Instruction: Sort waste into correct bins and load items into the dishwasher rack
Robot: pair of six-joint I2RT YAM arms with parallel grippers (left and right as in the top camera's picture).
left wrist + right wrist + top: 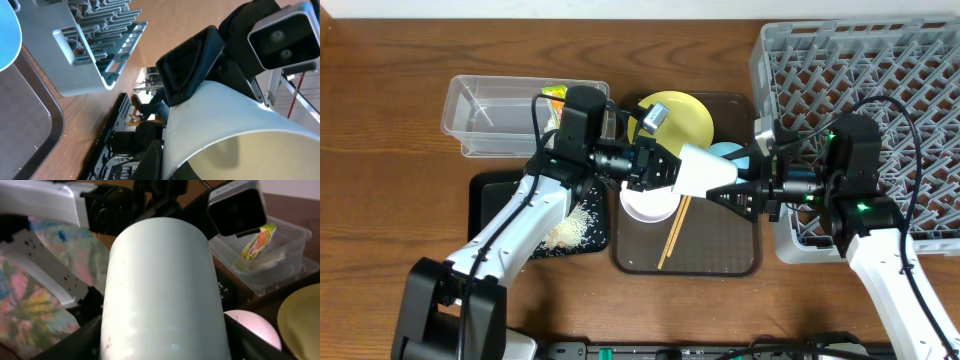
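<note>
Found the right side of the dishwasher rack (880, 70) cut off at the overhead edge. Saw only a sliver of light blue bowl (726, 152) behind the white cup (705, 170), and part of the white bowl (648, 207) beneath the left fingers (658, 168). Could not judge those fingers' hold on the cup in either wrist view.

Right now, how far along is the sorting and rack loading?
Done: green-yellow-orange snack wrapper in clear plastic tub, rice scraps in black tray. In hand: small white cup between left gripper and right gripper. Remaining: round yellow plate, light blue bowl, white bowl, wooden chopsticks; grey rack looks empty.
</note>
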